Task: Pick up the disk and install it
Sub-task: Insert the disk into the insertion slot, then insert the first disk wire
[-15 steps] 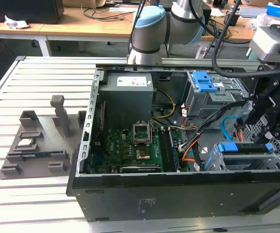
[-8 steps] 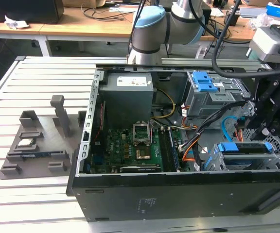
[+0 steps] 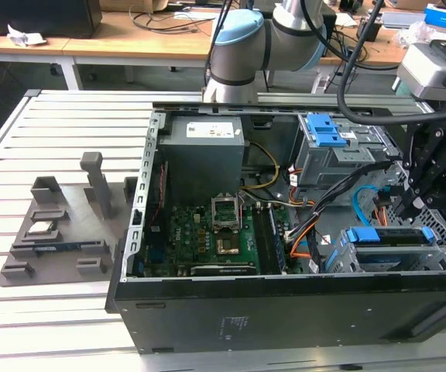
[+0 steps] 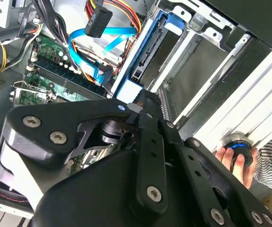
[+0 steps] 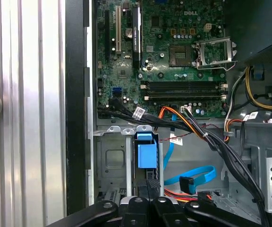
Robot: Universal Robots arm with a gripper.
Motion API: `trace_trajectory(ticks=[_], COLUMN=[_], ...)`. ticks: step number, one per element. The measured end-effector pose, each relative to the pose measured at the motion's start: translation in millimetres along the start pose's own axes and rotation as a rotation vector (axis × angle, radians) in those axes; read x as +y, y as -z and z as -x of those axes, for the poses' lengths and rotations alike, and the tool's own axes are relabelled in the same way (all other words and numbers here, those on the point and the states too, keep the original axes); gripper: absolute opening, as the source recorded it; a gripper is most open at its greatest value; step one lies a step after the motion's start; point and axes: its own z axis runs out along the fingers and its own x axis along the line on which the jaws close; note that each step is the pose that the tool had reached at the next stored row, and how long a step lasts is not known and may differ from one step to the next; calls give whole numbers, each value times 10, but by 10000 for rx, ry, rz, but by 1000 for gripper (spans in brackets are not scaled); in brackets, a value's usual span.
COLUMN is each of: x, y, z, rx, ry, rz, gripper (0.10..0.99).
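The disk (image 3: pixel 385 235) sits edge-up in a drive bay at the front corner of the open computer case (image 3: pixel 285 298), on the exterior view's right, its blue side rail along the top. In both wrist views its blue rail end (image 5: pixel 145 155) (image 4: pixel 148 52) shows between the bay's metal walls. My black gripper (image 3: pixel 406 203) hangs just above the disk, slightly apart from it, shut with nothing in it. Its linkages meet at the tips (image 4: pixel 138 101) (image 5: pixel 148 201) right over the rail end.
Inside the case are a grey power-supply box (image 3: pixel 204 151), the motherboard (image 3: pixel 215 232), a blue-latched drive cage (image 3: pixel 327 132) and loose blue and orange cables (image 5: pixel 192 177). A grey fixture tray (image 3: pixel 60 225) lies on the slatted table. A person's hand (image 4: pixel 233 158) rests beside the case.
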Motion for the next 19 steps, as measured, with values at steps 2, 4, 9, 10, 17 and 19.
trace_trajectory(ticks=[2,4,9,10,17,19], x=[0,0,-14,-27,-124,-136], y=[-1,-2,-2,-2,3,3], z=[0,0,7,18,83,102], rx=[0,1,0,-2,1,0], ry=[0,0,1,0,-1,-1], rz=[0,0,0,0,0,0], gripper=[106,106,106,106,106,106])
